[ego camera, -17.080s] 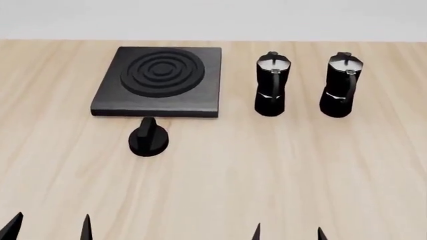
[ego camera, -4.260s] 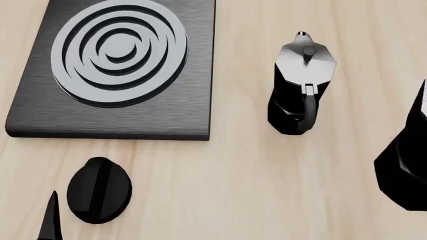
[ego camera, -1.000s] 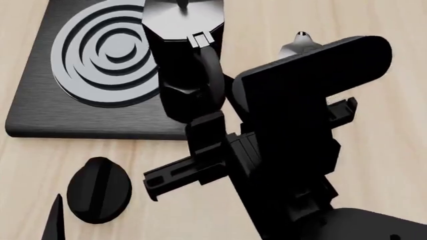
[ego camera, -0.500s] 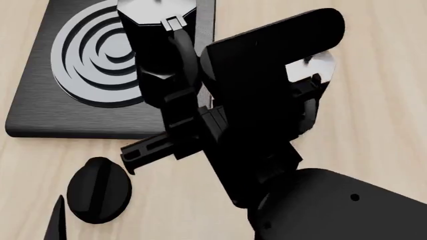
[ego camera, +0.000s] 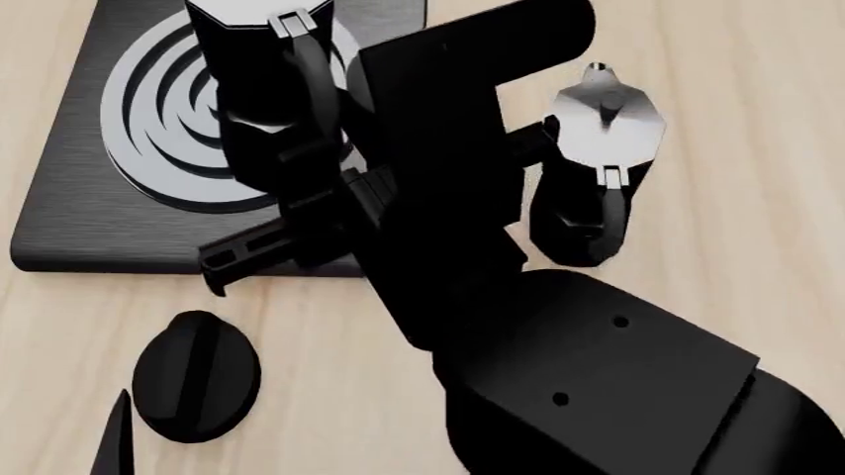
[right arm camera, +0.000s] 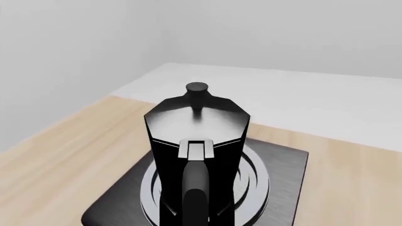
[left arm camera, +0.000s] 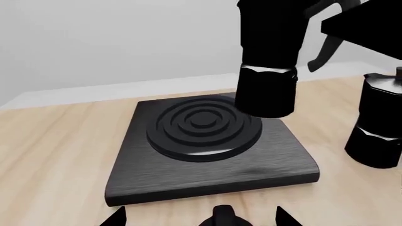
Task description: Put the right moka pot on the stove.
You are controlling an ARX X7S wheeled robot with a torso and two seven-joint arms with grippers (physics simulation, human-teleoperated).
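My right gripper (ego camera: 308, 163) is shut on the curved handle of the right moka pot (ego camera: 260, 69), a black faceted pot with a silvery octagonal lid. It holds the pot upright over the round grey burner of the stove (ego camera: 79, 213). In the left wrist view the pot (left arm camera: 267, 70) hangs just above the right part of the stove (left arm camera: 207, 165). The right wrist view shows the pot (right arm camera: 196, 136) from behind its handle, with the burner (right arm camera: 254, 174) below it. My left gripper (left arm camera: 201, 222) is open and empty, low near the table's front.
The other moka pot (ego camera: 601, 188) stands on the wooden table right of the stove, partly behind my right arm, and shows in the left wrist view (left arm camera: 380, 122). A small black oval knob (ego camera: 196, 374) lies in front of the stove, close to my left fingertip (ego camera: 117, 440).
My right arm has carried the pot to the left, from the stove's right edge to over the burner. The other pot has come out from behind the arm.
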